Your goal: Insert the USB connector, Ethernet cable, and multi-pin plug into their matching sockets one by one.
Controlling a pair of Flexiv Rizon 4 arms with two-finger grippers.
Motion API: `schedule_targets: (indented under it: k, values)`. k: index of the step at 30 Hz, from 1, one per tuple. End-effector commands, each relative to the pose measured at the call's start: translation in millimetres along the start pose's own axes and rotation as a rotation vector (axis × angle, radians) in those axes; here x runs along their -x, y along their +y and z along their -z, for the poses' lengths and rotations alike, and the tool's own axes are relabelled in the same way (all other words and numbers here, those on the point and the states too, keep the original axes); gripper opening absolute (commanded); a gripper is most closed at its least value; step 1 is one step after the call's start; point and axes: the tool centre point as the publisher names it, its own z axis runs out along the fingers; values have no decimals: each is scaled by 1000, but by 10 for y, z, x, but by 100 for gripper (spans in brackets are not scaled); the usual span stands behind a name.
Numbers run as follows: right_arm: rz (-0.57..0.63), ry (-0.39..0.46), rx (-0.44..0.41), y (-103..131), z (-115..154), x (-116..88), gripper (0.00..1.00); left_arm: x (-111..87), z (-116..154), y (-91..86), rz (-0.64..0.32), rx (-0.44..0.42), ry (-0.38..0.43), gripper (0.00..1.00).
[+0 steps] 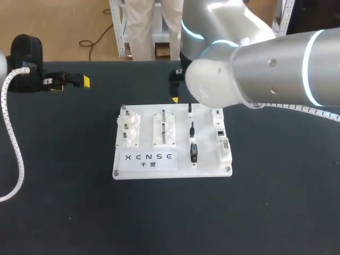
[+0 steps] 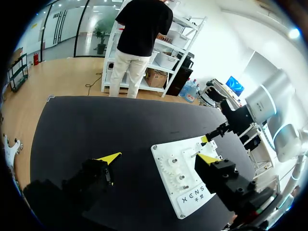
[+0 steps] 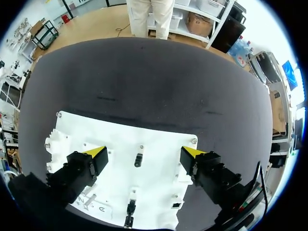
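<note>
A white board (image 1: 143,159) lies mid-table. Three dark plugs stand in a row on it: a thin one (image 1: 190,109) at the back, a second (image 1: 192,129) in the middle, and a wider black one (image 1: 194,152) nearest the front. Sockets (image 1: 223,142) sit along the board's right strip. My right gripper (image 3: 144,152) hangs open above the board's back part, with the thin plug (image 3: 138,160) below and between its fingers, untouched. In the head view my right arm hides most of that gripper. My left gripper (image 2: 159,159) is open and empty over bare table, left of the board (image 2: 190,192).
Gears on pegs (image 1: 129,127) and a slotted block (image 1: 164,127) fill the board's left and middle. A white coiled cable (image 1: 15,143) runs down the table's left side. My big right arm (image 1: 265,69) overhangs the back right of the table.
</note>
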Motion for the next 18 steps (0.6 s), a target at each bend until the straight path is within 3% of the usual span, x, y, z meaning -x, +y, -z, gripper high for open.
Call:
schedule_targets:
  k: [1, 5, 18]
  values:
    - [-12, 13, 3, 51, -16, 20, 100, 0, 0, 0, 0, 0, 0, 100]
    - [-12, 9, 37, 69, -12, -2, 100, 0, 0, 0, 0, 0, 0, 100]
    - [-12, 9, 37, 69, -12, -2, 100, 0, 0, 0, 0, 0, 0, 100]
